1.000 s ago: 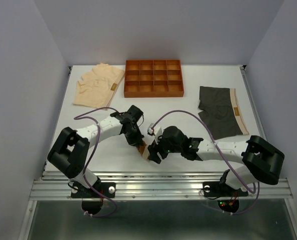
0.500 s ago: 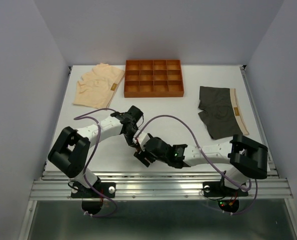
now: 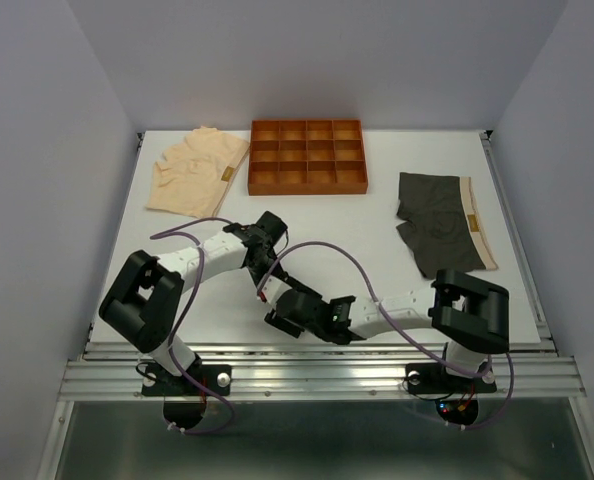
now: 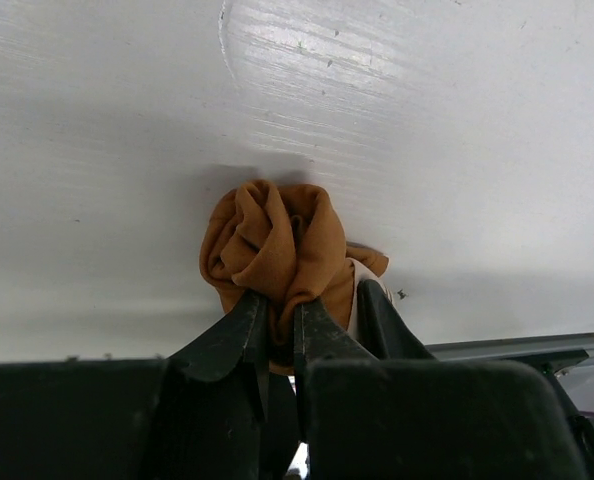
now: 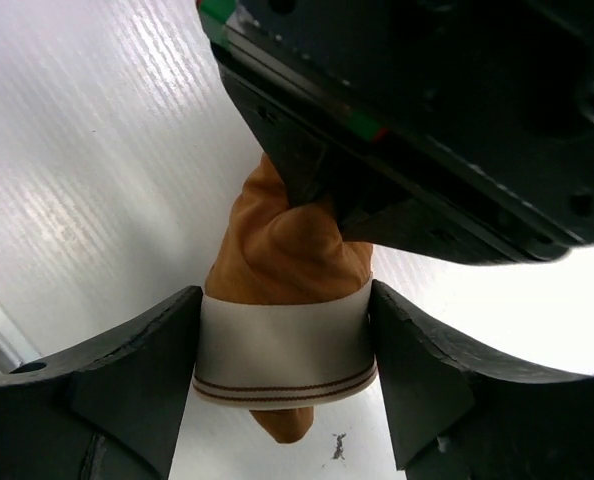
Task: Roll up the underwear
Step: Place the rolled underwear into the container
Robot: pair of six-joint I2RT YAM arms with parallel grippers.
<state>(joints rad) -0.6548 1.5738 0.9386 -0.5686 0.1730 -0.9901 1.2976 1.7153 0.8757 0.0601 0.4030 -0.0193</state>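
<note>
The rust-brown underwear [image 4: 273,240] is a tight roll on the table, its cream waistband [image 5: 282,348] wrapped round it. My left gripper [image 4: 276,300] is shut, pinching the roll's near end. My right gripper [image 5: 284,305] is closing on the roll across the waistband, one finger on each side. In the top view both grippers, left [image 3: 267,272] and right [image 3: 281,314], meet near the front middle and hide most of the roll. The dark grey-black underwear [image 3: 439,235] lies flat at the right. The pale peach underwear [image 3: 192,170] lies flat at the back left.
The orange-brown grid tray [image 3: 307,186] stands at the back middle. The table's near edge and metal rail [image 3: 317,362] run just below the grippers. The right arm's forearm [image 3: 397,305] lies low across the front right of the table.
The right arm has swung left and lower along the front edge, bringing its gripper onto the roll under the left gripper. The left arm has hardly moved.
</note>
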